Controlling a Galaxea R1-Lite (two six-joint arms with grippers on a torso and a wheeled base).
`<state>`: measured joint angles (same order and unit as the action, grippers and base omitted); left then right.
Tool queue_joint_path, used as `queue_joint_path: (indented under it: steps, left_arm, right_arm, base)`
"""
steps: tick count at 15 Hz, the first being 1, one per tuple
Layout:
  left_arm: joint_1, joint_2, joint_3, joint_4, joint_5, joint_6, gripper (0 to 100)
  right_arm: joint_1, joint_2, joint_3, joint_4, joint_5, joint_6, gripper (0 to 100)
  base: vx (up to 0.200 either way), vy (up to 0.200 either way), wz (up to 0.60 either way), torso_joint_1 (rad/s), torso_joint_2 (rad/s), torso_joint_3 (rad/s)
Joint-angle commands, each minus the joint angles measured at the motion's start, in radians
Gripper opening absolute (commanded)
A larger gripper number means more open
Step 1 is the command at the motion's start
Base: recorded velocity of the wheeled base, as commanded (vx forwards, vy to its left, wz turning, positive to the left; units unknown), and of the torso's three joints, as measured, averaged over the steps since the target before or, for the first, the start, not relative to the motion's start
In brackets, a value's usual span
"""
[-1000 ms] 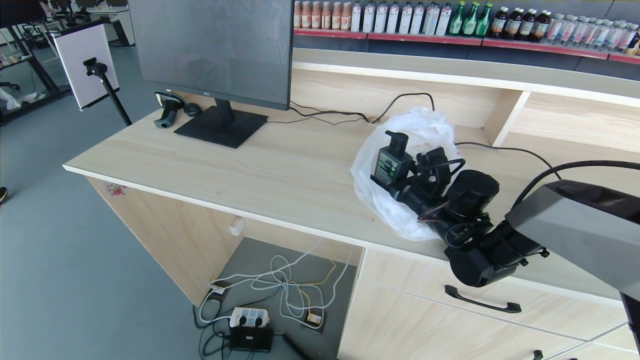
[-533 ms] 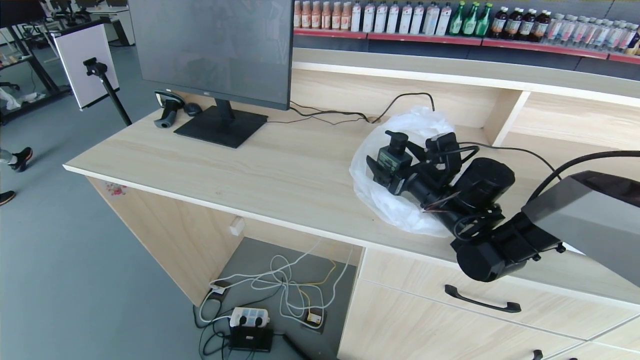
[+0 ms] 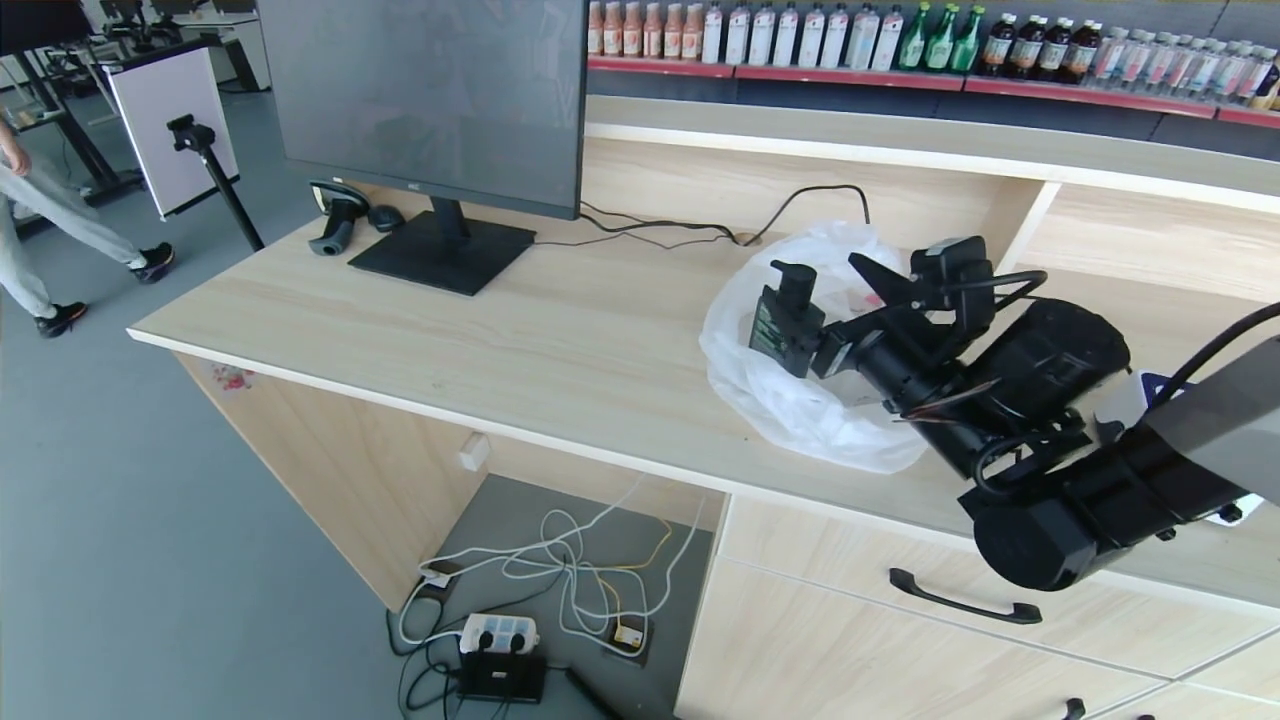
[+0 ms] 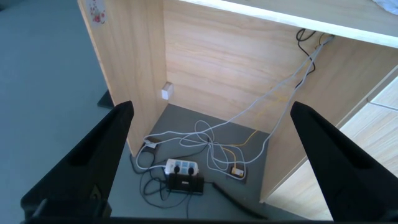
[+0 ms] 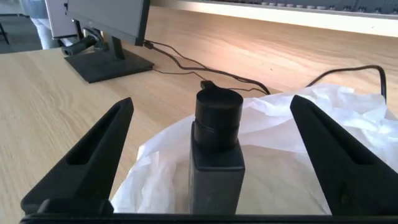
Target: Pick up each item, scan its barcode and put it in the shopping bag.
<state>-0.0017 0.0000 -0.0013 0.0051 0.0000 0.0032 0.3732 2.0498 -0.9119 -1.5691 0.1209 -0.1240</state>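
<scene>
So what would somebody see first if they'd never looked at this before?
Probably the dark pump bottle between the spread fingers of the right gripper, right over the white shopping bag on the wooden counter. After that, the big dark monitor at the counter's far left, and the colourful row of drink bottles on the red shelf behind.
</scene>
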Motion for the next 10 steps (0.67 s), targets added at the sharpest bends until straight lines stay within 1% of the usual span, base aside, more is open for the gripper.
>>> queue_joint_path:
  steps: [1, 4, 9, 10]
  left_arm:
    - [0.000, 0.000, 0.001, -0.001, 0.000, 0.000, 100]
    - [0.000, 0.000, 0.000, -0.001, 0.000, 0.000, 100]
    - [0.000, 0.000, 0.000, 0.001, 0.000, 0.000, 100]
    - [0.000, 0.000, 0.000, 0.001, -0.002, 0.001, 100]
  right_arm:
    - [0.004, -0.083, 0.038, -0.002, -0.001, -0.003, 100]
    - [0.006, -0.206, 0.171, -0.002, -0.001, -0.016, 100]
    - [0.026, -0.347, 0.301, -0.002, -0.001, 0.000, 100]
    - [0.024, -0.388, 0.346, -0.002, -0.001, 0.003, 100]
  base:
    - [0.000, 0.000, 0.00, 0.000, 0.00, 0.000]
    - [0.000, 0.000, 0.00, 0.000, 0.00, 0.000]
    - [0.000, 0.000, 0.00, 0.000, 0.00, 0.000]
    - [0.000, 0.000, 0.00, 0.000, 0.00, 0.000]
